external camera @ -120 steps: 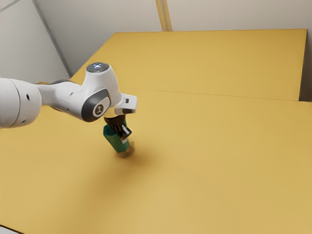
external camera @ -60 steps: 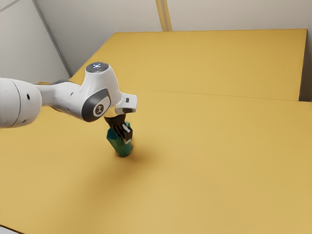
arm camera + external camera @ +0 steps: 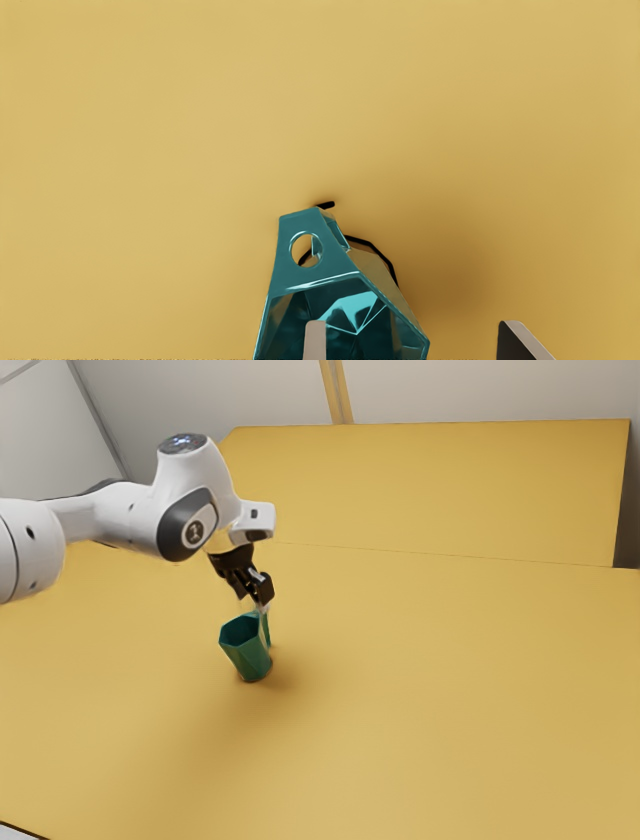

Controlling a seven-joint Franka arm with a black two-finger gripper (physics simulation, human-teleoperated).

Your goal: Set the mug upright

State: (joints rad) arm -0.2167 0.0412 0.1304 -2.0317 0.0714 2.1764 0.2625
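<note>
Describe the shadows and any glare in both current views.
Exterior view: soft, blurry-edged shadow on the table around the base of the mug, fanning out toward the view's lower left. Wrist view: bright pale glints inside the mug, a diffuse shadow beside it, and a hard black line curving along one side.

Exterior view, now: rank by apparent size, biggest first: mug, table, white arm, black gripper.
1. Table
2. White arm
3. Mug and black gripper: look about alike in this view, so I wouldn't rank one over the other.
</note>
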